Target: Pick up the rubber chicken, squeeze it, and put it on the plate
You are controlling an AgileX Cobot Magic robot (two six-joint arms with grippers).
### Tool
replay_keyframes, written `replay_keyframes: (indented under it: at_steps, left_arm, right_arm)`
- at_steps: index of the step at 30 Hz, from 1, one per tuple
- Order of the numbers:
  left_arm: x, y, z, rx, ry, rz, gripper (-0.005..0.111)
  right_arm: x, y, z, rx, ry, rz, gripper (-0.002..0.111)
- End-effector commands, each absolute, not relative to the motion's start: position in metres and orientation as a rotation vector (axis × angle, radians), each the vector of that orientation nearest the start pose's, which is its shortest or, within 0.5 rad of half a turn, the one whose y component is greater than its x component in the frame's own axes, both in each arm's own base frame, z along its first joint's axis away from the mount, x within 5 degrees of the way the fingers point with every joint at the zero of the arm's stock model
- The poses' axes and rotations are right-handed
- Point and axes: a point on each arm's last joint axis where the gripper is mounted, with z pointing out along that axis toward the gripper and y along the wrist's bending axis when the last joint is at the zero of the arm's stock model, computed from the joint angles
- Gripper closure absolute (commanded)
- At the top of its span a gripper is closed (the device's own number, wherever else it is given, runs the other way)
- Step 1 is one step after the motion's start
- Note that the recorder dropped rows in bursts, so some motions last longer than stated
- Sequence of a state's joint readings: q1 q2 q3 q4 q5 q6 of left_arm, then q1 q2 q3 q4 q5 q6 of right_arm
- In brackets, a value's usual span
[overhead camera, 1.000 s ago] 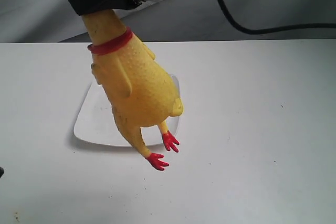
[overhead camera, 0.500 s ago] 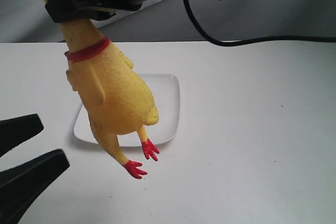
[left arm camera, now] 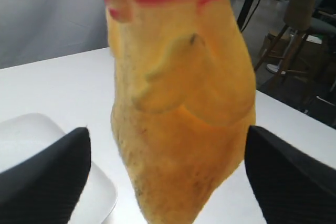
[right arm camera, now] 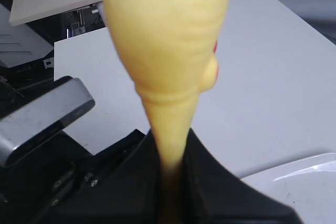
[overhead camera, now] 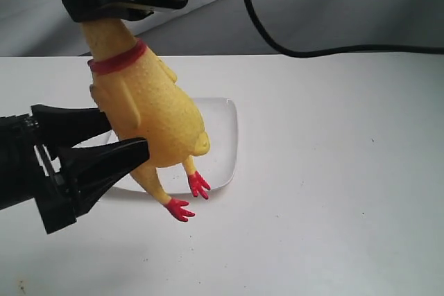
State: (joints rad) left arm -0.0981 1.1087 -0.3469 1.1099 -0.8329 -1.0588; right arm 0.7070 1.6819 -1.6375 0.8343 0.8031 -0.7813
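The rubber chicken (overhead camera: 149, 112) hangs feet-down over the table, its red feet just above the near edge of the white plate (overhead camera: 220, 143). My right gripper (overhead camera: 97, 1) is shut on its thin neck above the red band, also clear in the right wrist view, where the jaws of the right gripper (right arm camera: 170, 171) pinch the yellow neck (right arm camera: 165, 51). My left gripper (overhead camera: 128, 135) is open, one black finger on each side of the plump body. In the left wrist view the body (left arm camera: 178, 119) fills the gap of the left gripper (left arm camera: 168, 182); the fingers (left arm camera: 52, 177) stand apart from it.
A black cable (overhead camera: 312, 50) loops from the right arm across the back of the white table (overhead camera: 333, 192). The plate's corner (left arm camera: 31, 129) shows beside the left finger. Chairs and stands sit beyond the table edge (left arm camera: 294, 40).
My left gripper has come in from the lower left and now straddles the chicken's body. The chicken swung left a second ago and has since stayed nearly still.
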Motion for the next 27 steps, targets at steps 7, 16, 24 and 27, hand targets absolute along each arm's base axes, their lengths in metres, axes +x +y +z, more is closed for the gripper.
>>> replay_keyframes:
  at_steps: [7, 16, 24, 27]
  left_arm:
    - [0.198, -0.088, 0.229, 0.591, 1.719, -0.884, 0.063]
    - [0.199, -0.087, 0.228, 0.631, 1.702, -0.837, 0.106]
    - [0.199, -0.087, 0.23, 0.615, 1.694, -0.851, 0.021]
    - [0.199, -0.087, 0.23, 0.605, 1.699, -0.859, 0.003]
  right_arm:
    - [0.257, 0.287, 0.393, -1.197, 1.838, 0.965, 0.108]
    - [0.257, 0.287, 0.393, -1.194, 1.839, 0.966, 0.108]
    - [0.257, 0.287, 0.393, -1.194, 1.839, 0.966, 0.108]
    - [0.257, 0.287, 0.393, -1.194, 1.839, 0.966, 0.108]
